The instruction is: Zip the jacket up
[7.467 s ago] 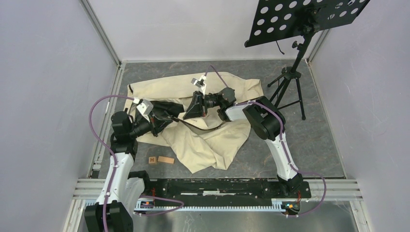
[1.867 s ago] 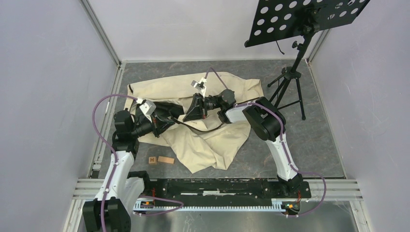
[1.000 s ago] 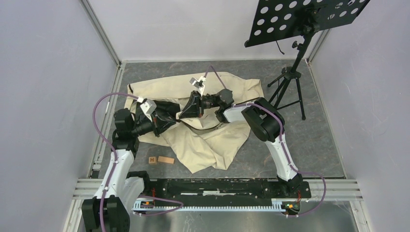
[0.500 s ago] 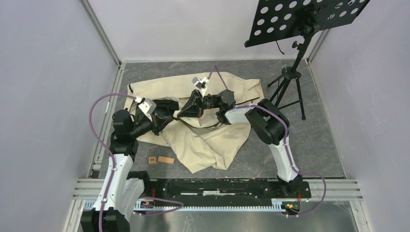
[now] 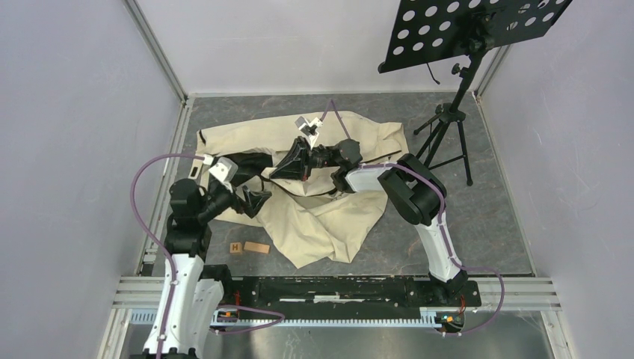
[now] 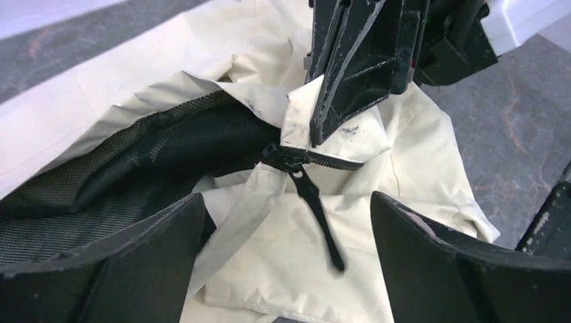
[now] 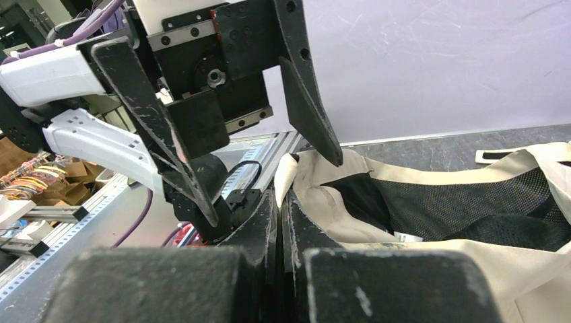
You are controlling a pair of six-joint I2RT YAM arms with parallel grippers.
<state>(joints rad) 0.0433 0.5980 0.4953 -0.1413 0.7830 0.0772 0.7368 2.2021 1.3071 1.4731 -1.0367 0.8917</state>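
The cream jacket (image 5: 321,217) lies crumpled on the grey table, its dark mesh lining (image 6: 135,155) showing where the front gapes. My right gripper (image 5: 278,172) is shut on the fabric edge just above the zipper slider (image 6: 279,156) and holds that edge up; in the right wrist view the cream edge (image 7: 286,176) sticks out from the tips of its closed jaws. My left gripper (image 5: 254,200) is open a short way back from the slider. The black zipper pull (image 6: 316,215) hangs loose between its fingers (image 6: 155,249), touching neither.
Two small wooden blocks (image 5: 249,247) lie near the jacket's front left corner. A black music stand (image 5: 448,120) stands at the back right. Walls close in the left, back and right sides, and a metal rail (image 5: 336,288) runs along the near edge.
My left gripper has opened and let go of the zipper pull. The right gripper stays shut on the jacket edge and has shifted slightly toward the back.
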